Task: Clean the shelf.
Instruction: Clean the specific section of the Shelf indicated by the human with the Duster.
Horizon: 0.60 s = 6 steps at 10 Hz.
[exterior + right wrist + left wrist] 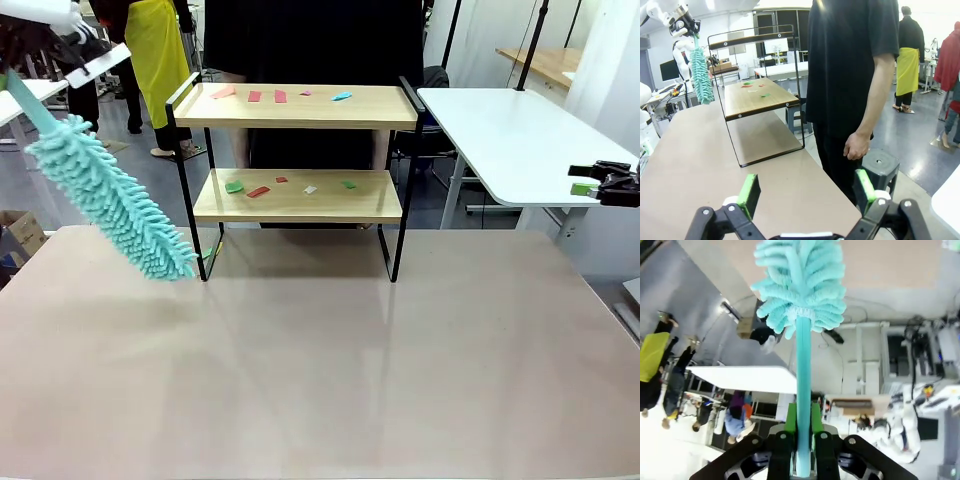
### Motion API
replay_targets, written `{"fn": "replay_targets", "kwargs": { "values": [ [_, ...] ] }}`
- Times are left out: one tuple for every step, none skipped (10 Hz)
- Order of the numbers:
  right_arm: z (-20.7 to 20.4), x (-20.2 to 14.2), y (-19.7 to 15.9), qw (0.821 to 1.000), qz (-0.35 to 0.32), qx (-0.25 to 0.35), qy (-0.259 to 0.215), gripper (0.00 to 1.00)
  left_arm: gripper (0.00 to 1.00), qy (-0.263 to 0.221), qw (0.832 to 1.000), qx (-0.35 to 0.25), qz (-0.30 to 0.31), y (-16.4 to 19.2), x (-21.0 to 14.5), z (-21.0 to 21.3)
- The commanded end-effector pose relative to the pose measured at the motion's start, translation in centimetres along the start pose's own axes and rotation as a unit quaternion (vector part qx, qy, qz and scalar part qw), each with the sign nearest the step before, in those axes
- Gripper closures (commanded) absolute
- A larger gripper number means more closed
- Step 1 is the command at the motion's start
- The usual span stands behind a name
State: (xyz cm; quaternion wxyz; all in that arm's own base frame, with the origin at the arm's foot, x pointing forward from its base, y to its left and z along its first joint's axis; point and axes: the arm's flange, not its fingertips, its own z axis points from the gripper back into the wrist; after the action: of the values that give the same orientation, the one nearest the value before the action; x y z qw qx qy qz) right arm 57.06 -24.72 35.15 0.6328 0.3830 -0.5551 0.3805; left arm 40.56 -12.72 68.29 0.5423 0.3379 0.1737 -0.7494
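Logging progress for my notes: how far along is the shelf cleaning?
Done: the left pincer is shut on the teal duster. In hand: its head hangs by the left end of the shelf, off both boards. Left: coloured scraps lie on both boards, so no sweeping shows yet. The right pincer is open.

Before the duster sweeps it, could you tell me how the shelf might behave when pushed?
The shelf is probably light and could slide: thin wire frame, two slim boards. Tall on a narrow base, it may tip.
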Motion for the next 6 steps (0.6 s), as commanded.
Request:
{"fn": "replay_targets", "kwargs": {
  "values": [
    [-0.2,0.3,0.0,1.0,0.003,0.001,-0.001,0.0,0.87,0.035,0.998,-0.041,-0.043,-1.6,-1.4,1.6],
    [-0.2,0.3,0.0,1.0,0.003,0.001,-0.001,0.0,0.87,0.045,0.996,-0.055,-0.052,-2.4,-1.3,2.1],
    [-0.2,0.3,0.0,1.0,0.003,0.001,-0.001,0.0,0.87,0.055,0.994,-0.083,-0.053,-3.2,-1.0,2.5],
    [-0.2,0.3,0.0,1.0,0.003,0.001,-0.001,0.0,0.87,0.058,0.991,-0.111,-0.052,-4.0,-0.7,2.7],
    [-0.2,0.3,0.0,1.0,0.003,0.001,-0.001,0.0,0.87,0.054,0.99,-0.121,-0.055,-4.6,-0.2,3.1],
    [-0.2,0.3,0.0,1.0,0.003,0.001,-0.001,0.0,0.87,0.045,0.994,-0.088,-0.042,-3.8,-0.3,2.2]
  ]
}}
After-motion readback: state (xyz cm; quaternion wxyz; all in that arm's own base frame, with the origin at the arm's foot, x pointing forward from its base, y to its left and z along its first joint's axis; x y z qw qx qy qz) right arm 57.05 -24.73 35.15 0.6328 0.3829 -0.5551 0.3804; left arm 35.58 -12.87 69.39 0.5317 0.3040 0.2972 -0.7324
